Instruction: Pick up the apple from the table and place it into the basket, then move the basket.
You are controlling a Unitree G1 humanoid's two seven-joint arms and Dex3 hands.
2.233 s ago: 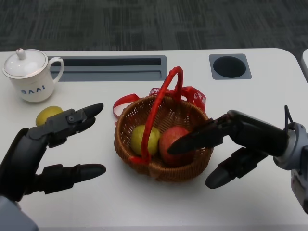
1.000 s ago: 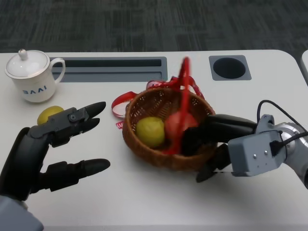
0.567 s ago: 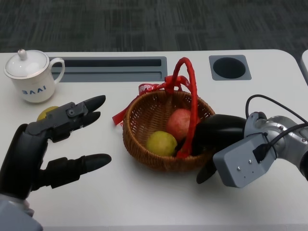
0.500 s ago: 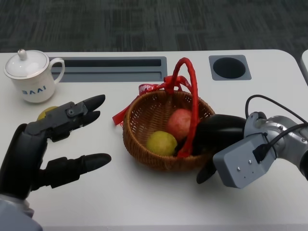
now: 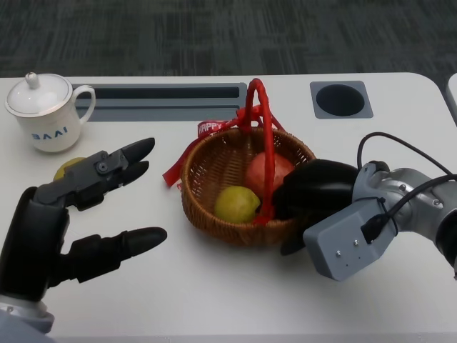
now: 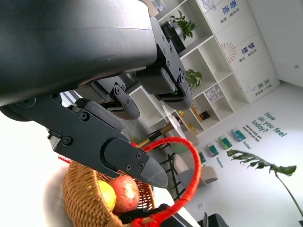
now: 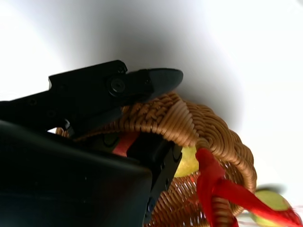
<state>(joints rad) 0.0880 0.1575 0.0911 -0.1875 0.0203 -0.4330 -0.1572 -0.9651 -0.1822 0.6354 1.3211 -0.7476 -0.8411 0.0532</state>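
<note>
The basket (image 5: 243,193) is gripped at its near right rim by the right hand (image 5: 314,193), fingers clamped over the woven wall; in the right wrist view one finger lies outside the rim and another inside it. The apple (image 5: 270,170) is seen lying inside the basket, partly hidden behind the red handle (image 5: 258,121) and the hand's black shell. A yellow-green fruit (image 5: 237,204) is seen beside it, touching or nearly so. The red ribbon (image 5: 214,130) at the far rim is only partly readable. The left hand (image 5: 68,214) is held spread above the table (image 5: 214,286), nothing in it, well apart from the basket. A second yellow-green fruit (image 5: 66,169) is mostly covered by those fingers. A white lidded mug (image 5: 44,113) is seen at the far left.
</note>
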